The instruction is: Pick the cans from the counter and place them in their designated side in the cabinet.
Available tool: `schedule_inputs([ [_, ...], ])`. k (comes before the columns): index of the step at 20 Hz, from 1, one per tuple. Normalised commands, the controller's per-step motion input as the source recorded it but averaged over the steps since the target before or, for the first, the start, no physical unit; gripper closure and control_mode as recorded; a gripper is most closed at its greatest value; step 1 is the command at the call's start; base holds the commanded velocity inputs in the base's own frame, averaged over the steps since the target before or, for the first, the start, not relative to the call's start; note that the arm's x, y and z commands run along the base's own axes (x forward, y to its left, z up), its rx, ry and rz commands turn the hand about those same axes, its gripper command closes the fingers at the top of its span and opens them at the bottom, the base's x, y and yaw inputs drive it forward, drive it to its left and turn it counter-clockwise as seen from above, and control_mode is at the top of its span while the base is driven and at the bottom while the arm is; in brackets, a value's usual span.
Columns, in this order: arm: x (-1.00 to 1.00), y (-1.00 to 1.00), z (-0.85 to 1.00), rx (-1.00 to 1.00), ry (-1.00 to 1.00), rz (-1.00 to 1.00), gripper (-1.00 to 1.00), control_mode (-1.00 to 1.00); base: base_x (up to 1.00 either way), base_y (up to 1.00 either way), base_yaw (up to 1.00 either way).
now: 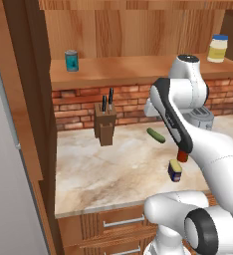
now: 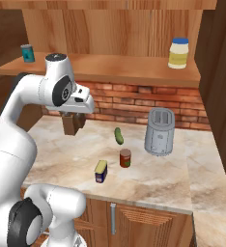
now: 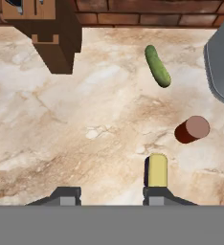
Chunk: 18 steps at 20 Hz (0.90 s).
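Two cans stand on the beige counter (image 1: 98,169) near its front edge. The squat dark blue can with a yellow top (image 1: 175,170) (image 2: 101,171) (image 3: 155,170) is nearest the edge. The red-brown can (image 1: 182,156) (image 2: 125,157) (image 3: 193,129) stands just behind it, towards the toaster. My gripper (image 3: 111,195) hangs well above the counter and looks down on it. It is open, with nothing between its fingers. In the hand view the blue can lies just past one fingertip (image 3: 157,195). The open wooden cabinet (image 1: 123,67) (image 2: 110,66) runs above the brick wall.
On the cabinet shelf a teal can (image 1: 71,60) (image 2: 27,53) stands at the left and a pale yellow jar (image 1: 217,48) (image 2: 178,53) at the right. A knife block (image 1: 104,124) (image 3: 49,33), a cucumber (image 2: 119,135) (image 3: 157,65) and a grey toaster (image 2: 159,131) stand on the counter.
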Motion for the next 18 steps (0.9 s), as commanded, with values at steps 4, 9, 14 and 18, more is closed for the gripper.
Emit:
schedule_inputs([
  [4,-0.09,0.02,-0.01,0.0,-0.01,0.0,-1.0,-1.0,0.0,0.0,0.0],
  [9,-0.03,0.0,-0.16,0.0,0.01,-0.01,-1.0,-1.0,0.0,0.0,0.0],
  [14,-0.04,-0.04,-0.19,0.0,0.0,-0.01,-1.0,-1.0,0.0,0.0,0.0],
  [18,-0.03,-0.09,-0.19,0.0,0.0,-0.01,-1.0,-1.0,0.0,0.0,0.0],
])
